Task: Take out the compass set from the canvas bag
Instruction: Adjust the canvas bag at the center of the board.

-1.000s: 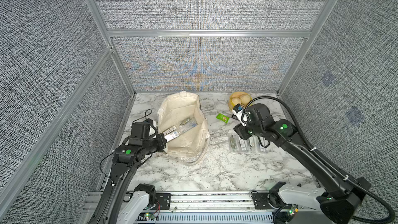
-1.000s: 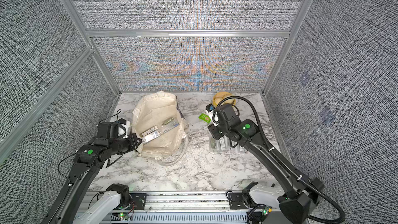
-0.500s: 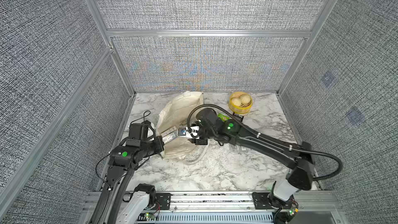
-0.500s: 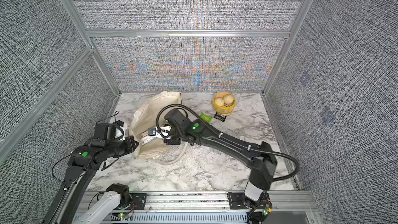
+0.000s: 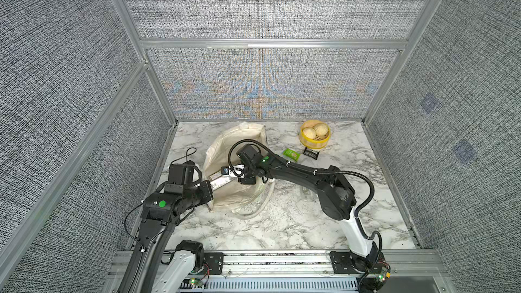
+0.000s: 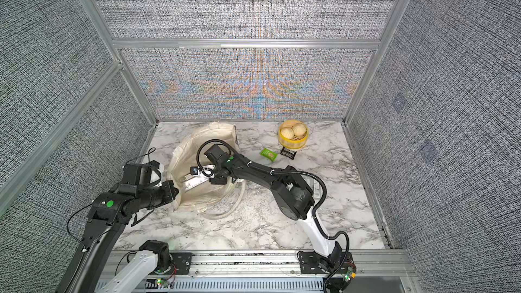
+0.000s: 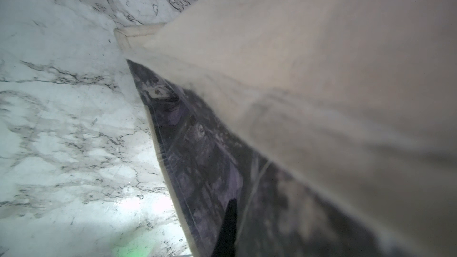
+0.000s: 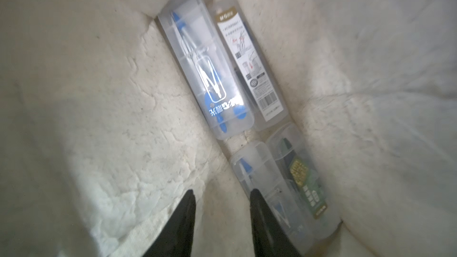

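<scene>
The cream canvas bag (image 5: 222, 147) (image 6: 186, 150) lies open on the marble at the left. My left gripper (image 5: 210, 190) (image 6: 174, 191) is shut on its near rim. In the left wrist view one dark finger (image 7: 228, 221) lies against the bag's dark printed panel (image 7: 197, 156). My right gripper (image 5: 231, 174) (image 8: 221, 192) is inside the bag's mouth, open, with only canvas between its fingers. Several clear compass set cases lie in the bag's fold. One holds a blue compass (image 8: 212, 80), and a nearer one (image 8: 259, 176) lies beside one finger.
A yellow steamer basket (image 5: 315, 135) with buns stands at the back right. A green packet (image 5: 291, 154) and a dark packet (image 5: 310, 153) lie in front of it. A clear case (image 6: 315, 190) lies on the marble under the right arm. Fabric walls close in three sides.
My right arm has swung from the table's right side over to the bag. Its gripper now sits inside the bag's mouth with narrower jaws. The left gripper keeps hold of the rim.
</scene>
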Robot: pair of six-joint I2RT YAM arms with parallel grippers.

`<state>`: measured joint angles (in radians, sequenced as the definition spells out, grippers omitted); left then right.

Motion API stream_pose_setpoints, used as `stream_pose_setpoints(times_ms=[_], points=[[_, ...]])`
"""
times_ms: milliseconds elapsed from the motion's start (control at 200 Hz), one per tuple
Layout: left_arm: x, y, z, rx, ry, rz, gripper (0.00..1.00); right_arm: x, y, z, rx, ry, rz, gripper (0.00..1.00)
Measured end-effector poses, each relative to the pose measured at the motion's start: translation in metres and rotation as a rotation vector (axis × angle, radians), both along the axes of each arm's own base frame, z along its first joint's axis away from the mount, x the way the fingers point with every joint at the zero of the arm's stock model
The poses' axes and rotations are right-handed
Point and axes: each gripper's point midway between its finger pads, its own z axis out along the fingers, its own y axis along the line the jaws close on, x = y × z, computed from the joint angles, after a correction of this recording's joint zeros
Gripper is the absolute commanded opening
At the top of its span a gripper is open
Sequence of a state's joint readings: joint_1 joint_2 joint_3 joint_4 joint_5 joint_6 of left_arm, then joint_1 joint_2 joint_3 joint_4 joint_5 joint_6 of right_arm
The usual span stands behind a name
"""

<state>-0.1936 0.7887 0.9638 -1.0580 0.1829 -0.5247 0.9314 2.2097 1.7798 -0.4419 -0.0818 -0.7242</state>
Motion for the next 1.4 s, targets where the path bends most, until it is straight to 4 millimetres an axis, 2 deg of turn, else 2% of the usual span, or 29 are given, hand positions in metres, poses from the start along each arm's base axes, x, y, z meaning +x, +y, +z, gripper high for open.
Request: stream_pose_setpoints(times_ms=[150,360,465,570,655,690,865,930,1005,1110,1196,1271,1401], points=[[-0.001,0.004,-0.001,0.005,0.001,0.034,0.0,-0.028,-0.016,-0.024,-0.035,0.06,-0.048,0.38],[0.0,0.004,-0.007,-0.021,0.019,0.075,0.0,-0.067,-0.033,-0.028,-0.024,0.089,-0.133,0.39],[-0.002,0.005,-0.01,-0.031,0.035,0.097,0.0,-0.088,-0.032,-0.032,-0.011,0.103,-0.163,0.39],[-0.003,0.005,-0.01,-0.031,0.05,0.107,0.0,-0.096,-0.027,-0.03,0.019,0.115,-0.195,0.39],[-0.003,0.006,-0.011,-0.025,0.071,0.112,0.0,-0.092,-0.022,-0.025,0.047,0.123,-0.228,0.39],[-0.003,0.006,-0.011,-0.023,0.079,0.112,0.12,-0.088,-0.018,-0.022,0.061,0.118,-0.241,0.39],[-0.01,0.007,-0.015,-0.009,0.142,0.111,0.5,-0.078,0.005,-0.006,0.153,0.116,-0.266,0.4],[-0.014,0.006,-0.015,-0.015,0.156,0.106,0.6,-0.078,0.01,-0.006,0.176,0.134,-0.267,0.4],[-0.018,0.002,-0.015,-0.036,0.167,0.098,0.62,-0.08,0.015,-0.009,0.192,0.157,-0.267,0.41],[-0.024,-0.003,-0.025,-0.07,0.207,0.093,0.61,-0.082,0.017,-0.011,0.198,0.175,-0.261,0.42],[-0.028,-0.007,-0.033,-0.099,0.235,0.097,0.55,-0.081,0.017,-0.007,0.21,0.177,-0.252,0.43],[-0.031,-0.009,-0.039,-0.113,0.25,0.097,0.4,-0.075,0.019,0.003,0.232,0.176,-0.238,0.44],[-0.031,-0.011,-0.044,-0.124,0.271,0.107,0.04,-0.061,0.024,0.023,0.257,0.143,-0.198,0.46]])
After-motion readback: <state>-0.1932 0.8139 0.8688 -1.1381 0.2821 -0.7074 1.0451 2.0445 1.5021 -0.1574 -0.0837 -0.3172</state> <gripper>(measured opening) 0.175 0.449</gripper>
